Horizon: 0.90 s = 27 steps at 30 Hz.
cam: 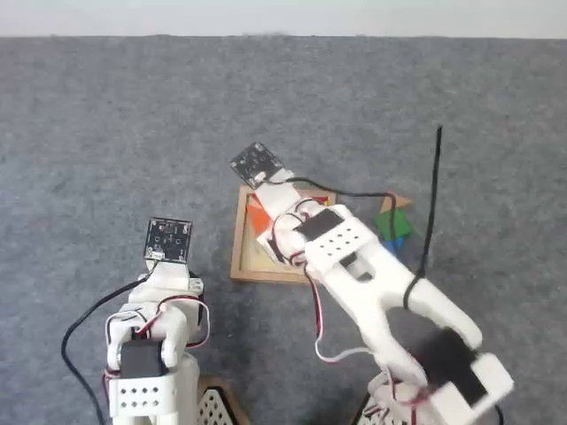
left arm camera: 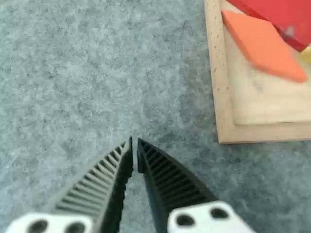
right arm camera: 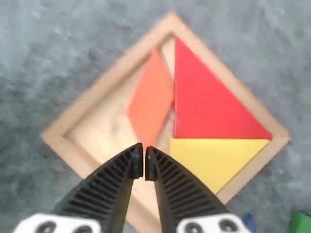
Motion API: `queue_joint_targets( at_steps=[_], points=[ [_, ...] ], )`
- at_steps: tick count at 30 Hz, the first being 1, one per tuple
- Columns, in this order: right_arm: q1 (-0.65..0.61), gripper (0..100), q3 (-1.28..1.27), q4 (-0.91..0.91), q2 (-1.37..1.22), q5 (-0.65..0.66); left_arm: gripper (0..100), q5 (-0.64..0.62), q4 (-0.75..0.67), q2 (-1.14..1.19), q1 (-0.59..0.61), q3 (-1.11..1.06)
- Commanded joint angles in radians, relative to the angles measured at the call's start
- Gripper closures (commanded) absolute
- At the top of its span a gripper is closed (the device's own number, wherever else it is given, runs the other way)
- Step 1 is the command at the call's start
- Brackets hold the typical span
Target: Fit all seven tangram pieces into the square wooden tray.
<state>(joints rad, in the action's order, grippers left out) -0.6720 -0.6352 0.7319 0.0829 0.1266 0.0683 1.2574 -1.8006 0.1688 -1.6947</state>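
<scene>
Currently: 1 tray (right arm camera: 104, 85) on grey desk (left arm camera: 73, 73), holding orange piece (right arm camera: 151, 102), red piece (right arm camera: 209, 102), yellow piece (right arm camera: 214, 158). Right hand (right arm camera: 144, 153) pressed together, empty, above tray. Left hand (left arm camera: 134, 145) pressed together, empty, near tray corner.

Nothing readable is showing: no text, label, brand, number or sign is appearing on the wooden tray (right arm camera: 97, 92) or its coloured pieces (right arm camera: 204, 102).

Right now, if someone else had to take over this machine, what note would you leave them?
Left gripper: shut, empty, over the carpet near the tray corner.
Right gripper: shut, empty, above the tray by the orange piece.
Done: red triangle, orange piece and yellow triangle lie in the tray.
To do: the other four; green piece and blue piece lie beside the tray.
</scene>
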Motion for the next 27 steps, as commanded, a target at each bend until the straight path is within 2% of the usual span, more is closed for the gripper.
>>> queue_joint_targets(
  at_steps=[1,20,27],
  points=[
    [0.015,97.5,0.014,-0.036,-0.045,0.026,98,0.002,0.003,-0.017,-0.006,0.01],
    [-0.036,97.5,0.121,-0.054,-0.117,0.023,98,0.002,0.003,-0.017,-0.006,0.01],
    [-0.038,97.5,0.256,-0.042,-0.297,0.023,98,0.002,0.003,-0.017,-0.006,0.01]
  ],
)
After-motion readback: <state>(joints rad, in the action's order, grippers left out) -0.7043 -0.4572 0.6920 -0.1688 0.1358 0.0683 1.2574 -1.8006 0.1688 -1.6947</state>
